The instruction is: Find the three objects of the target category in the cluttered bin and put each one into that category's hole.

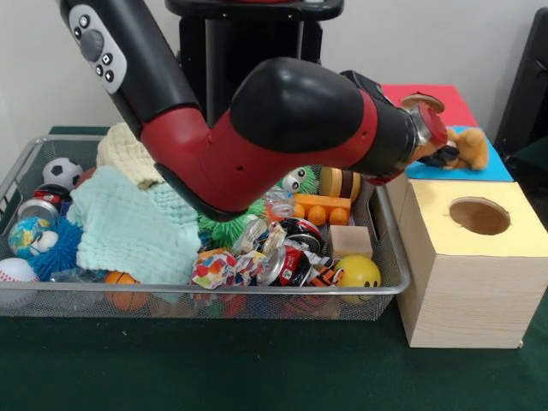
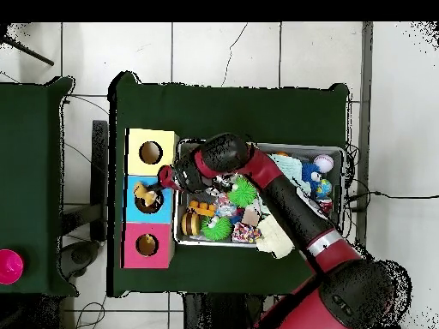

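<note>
Plush toy (image 1: 467, 147) is partly over the blue box's hole, at the jaws (image 1: 441, 154); their grip I cannot tell. Overhead, plush sits at the hole's rim and may snag.
</note>
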